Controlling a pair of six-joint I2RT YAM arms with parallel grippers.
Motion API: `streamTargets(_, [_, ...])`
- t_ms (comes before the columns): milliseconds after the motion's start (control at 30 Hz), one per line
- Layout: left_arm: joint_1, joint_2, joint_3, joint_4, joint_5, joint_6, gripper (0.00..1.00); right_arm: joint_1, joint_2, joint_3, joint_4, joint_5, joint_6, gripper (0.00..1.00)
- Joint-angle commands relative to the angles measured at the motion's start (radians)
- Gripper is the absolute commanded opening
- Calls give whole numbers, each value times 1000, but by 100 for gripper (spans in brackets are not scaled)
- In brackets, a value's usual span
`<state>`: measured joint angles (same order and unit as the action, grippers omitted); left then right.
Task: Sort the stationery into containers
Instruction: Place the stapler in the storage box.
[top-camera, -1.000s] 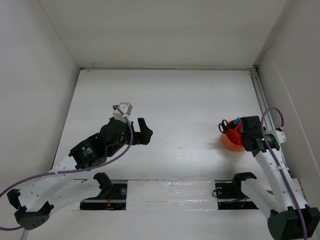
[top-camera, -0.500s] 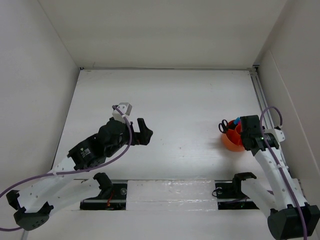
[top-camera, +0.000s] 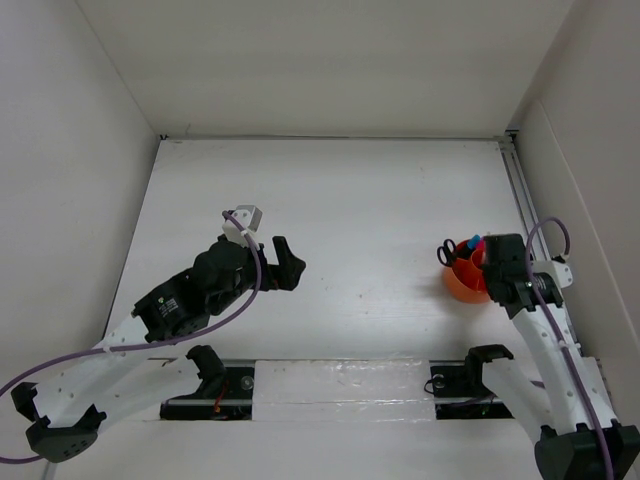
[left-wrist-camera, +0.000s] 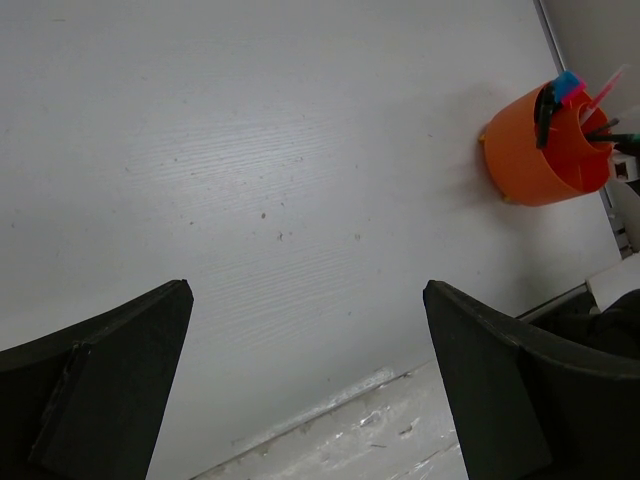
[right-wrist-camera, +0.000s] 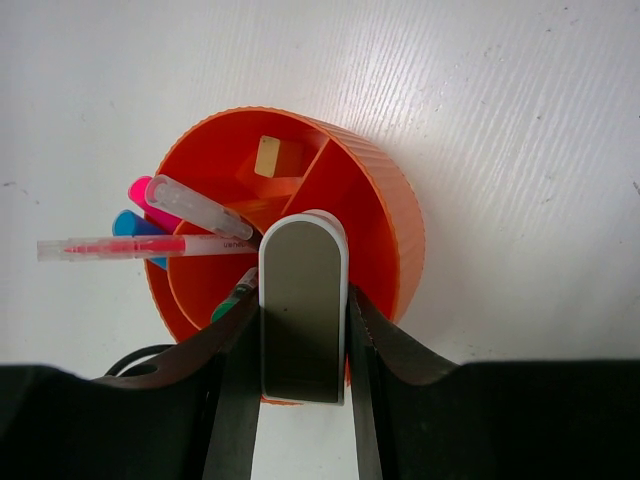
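The orange tub (right-wrist-camera: 392, 205) stands by the table's right edge (top-camera: 463, 287). Its compartments hold a small yellow eraser (right-wrist-camera: 267, 156), markers with a pink cap (right-wrist-camera: 140, 189) and a blue cap (right-wrist-camera: 124, 222), thin pens (right-wrist-camera: 130, 247) and black-handled scissors (top-camera: 446, 250). My right gripper (right-wrist-camera: 303, 310) hangs right above the tub, shut on a flat eraser (right-wrist-camera: 303, 290) with a rounded end, grey face and white rim. The eraser's tip is over the tub's middle divider. My left gripper (left-wrist-camera: 305, 300) is open and holds nothing, far left of the tub (left-wrist-camera: 525, 160).
A metal rail (top-camera: 520, 190) runs along the table's right side, close behind the tub. White walls enclose the table on three sides. The taped front strip (left-wrist-camera: 380, 420) lies under the left gripper.
The right wrist has edged slightly, still over the tub with the eraser held. The left arm has barely moved.
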<state>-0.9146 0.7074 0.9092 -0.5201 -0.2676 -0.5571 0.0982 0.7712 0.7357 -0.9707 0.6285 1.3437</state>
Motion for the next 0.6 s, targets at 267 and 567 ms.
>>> streamTargets(267, [-3, -11, -4, 28, 4, 14, 100, -5, 23, -2, 1, 5, 18, 0])
streamTargets(567, [-3, -11, -4, 28, 4, 14, 100, -5, 23, 7, -8, -4, 18, 8])
